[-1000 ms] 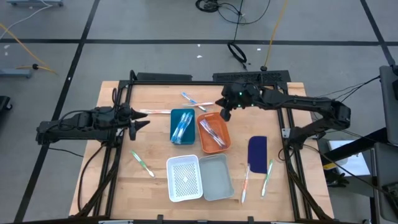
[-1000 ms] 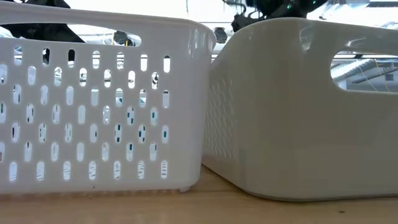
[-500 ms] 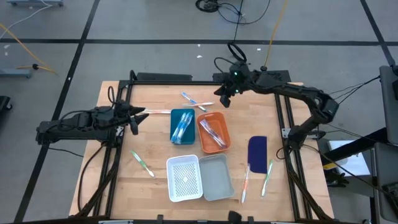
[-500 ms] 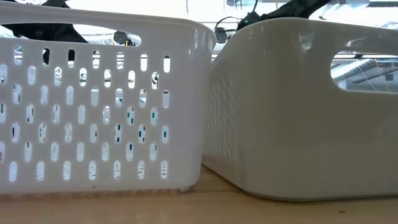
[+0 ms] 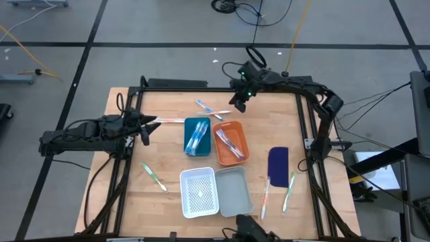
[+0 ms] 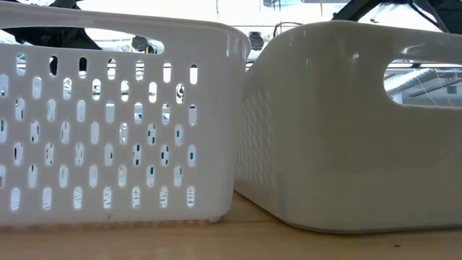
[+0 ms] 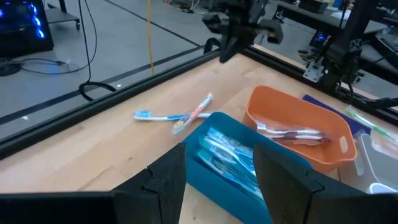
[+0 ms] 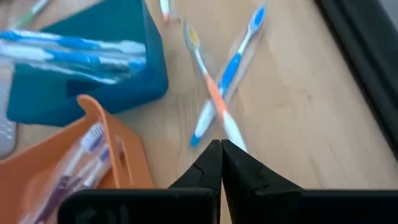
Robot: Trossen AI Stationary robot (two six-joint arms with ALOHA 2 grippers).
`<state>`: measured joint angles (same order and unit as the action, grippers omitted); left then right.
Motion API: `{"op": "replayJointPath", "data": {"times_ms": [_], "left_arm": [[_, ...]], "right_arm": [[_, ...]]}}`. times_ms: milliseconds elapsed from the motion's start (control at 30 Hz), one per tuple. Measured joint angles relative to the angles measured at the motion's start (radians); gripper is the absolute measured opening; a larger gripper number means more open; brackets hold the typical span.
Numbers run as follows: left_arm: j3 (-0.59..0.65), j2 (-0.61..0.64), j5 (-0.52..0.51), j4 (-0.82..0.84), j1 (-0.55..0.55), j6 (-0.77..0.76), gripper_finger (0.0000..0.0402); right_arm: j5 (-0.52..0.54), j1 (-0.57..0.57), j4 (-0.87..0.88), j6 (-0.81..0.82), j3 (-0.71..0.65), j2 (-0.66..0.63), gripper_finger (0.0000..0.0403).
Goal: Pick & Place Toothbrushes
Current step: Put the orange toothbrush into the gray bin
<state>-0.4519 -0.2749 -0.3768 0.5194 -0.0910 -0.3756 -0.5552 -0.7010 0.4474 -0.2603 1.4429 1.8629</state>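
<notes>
Two toothbrushes lie crossed on the wooden table near its far edge, one blue and one orange. My right gripper hangs shut above the table just to their right, touching nothing; its tips show in the right wrist view. A blue tray holds blue toothbrushes. An orange tray holds more. A pink toothbrush lies in front of my left gripper, which is open with nothing between its fingers. Loose toothbrushes lie at the near left and near right.
A white perforated basket and a grey bin stand side by side at the near edge and fill the low view. A dark blue flat piece lies right of the orange tray. A black frame borders the table.
My right gripper has swung from above the orange tray's far end toward the table's far edge, staying shut, and its arm has folded back toward the right rear corner. My left gripper has turned a little toward the far edge without leaving its place.
</notes>
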Motion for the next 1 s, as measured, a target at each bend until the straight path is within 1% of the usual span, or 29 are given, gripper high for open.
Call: {"op": "replayJointPath", "data": {"times_ms": [200, 400, 567, 767, 800, 900, 933, 1000], "left_arm": [[0.000, 0.000, -0.004, 0.000, 0.000, -0.004, 0.0184], [0.000, 0.000, -0.039, 0.000, 0.000, -0.020, 0.0184], [0.000, 0.000, -0.044, 0.000, 0.000, -0.024, 0.0184], [0.000, 0.000, -0.044, -0.001, 0.000, -0.024, 0.0184], [0.000, 0.000, -0.044, -0.001, 0.000, -0.022, 0.0184], [0.000, 0.000, -0.045, 0.000, 0.000, -0.008, 0.0184], [0.000, 0.000, -0.045, -0.001, 0.000, -0.001, 0.0184], [0.000, 0.000, -0.045, 0.000, 0.000, 0.005, 0.0184]], "right_arm": [[0.000, 0.000, 0.042, -0.022, 0.002, 0.045, 0.0000], [0.000, -0.010, 0.102, -0.053, 0.002, 0.069, 0.0000], [0.000, -0.028, 0.182, -0.082, 0.003, 0.070, 0.0000], [0.009, -0.015, 0.305, -0.109, 0.002, 0.057, 0.0000], [0.021, -0.006, 0.323, -0.138, 0.002, 0.052, 0.0000], [0.117, 0.043, 0.358, -0.221, -0.015, 0.006, 0.0000], [0.144, 0.061, 0.361, -0.227, -0.025, -0.014, 0.0000], [0.162, 0.092, 0.357, -0.212, -0.054, -0.068, 0.0000]]}}
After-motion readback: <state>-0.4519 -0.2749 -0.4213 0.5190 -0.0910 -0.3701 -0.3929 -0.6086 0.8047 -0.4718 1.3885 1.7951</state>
